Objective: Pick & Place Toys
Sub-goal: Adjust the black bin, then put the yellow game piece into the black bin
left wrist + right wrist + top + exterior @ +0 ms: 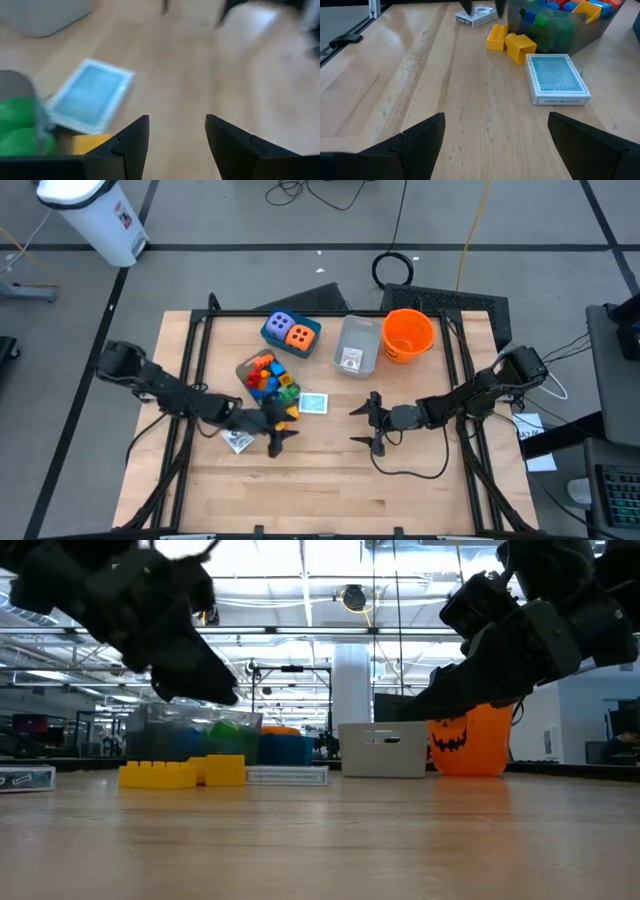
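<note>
1. Wooden counter [330, 490]: bare planks fill the foreground of the low view; every object lies beyond them.
2. Left tool [281, 442]: hangs over the counter at 6 o'clock from the brick pile, fingers [131, 145] apart with nothing between them.
3. Right tool [372, 426]: hangs over the counter at 3 o'clock from the left tool, well apart from it, fingers [420, 137] spread wide and empty.
4. Clear tray [250, 370]: holds a heap of red, blue, yellow and green bricks [265, 375], left of counter centre.
5. Yellow bricks [512, 42]: two lie on the counter just beside the tray, touching or nearly touching each other.
6. Blue-backed card box [555, 77]: lies flat at 3 o'clock from the tray, near the yellow bricks.
7. Second card box [238, 441]: lies flat at 9 o'clock from the left tool.
8. Purple die [280, 327] and orange die [299, 336]: sit together in a blue box at 12 o'clock from the tray.
9. Grey bin [357, 345]: stands between the dice and the orange bucket [408, 334].
</note>
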